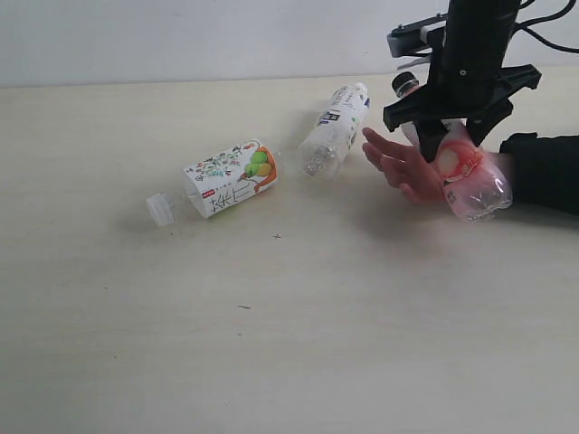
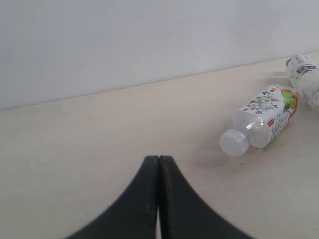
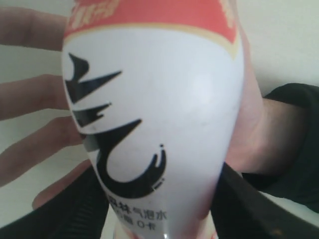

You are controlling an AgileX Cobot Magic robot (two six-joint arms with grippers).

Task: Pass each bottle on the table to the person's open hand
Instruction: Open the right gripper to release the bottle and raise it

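Right tool (image 1: 452,143) is clamped around the pink-red bottle (image 1: 470,181), its jaws held partly apart by the bottle's body, and holds it against the palm of the person's open hand (image 1: 403,165) at the far right of the table (image 1: 271,344). Left tool (image 2: 158,199) is empty, jaws pressed together. Floral bottle (image 1: 228,179) and white-labelled bottle (image 1: 336,127) lie on their sides near mid-table, slightly apart.

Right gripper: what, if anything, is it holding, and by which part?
The pink-red labelled bottle, gripped across its labelled body, over the person's open hand.
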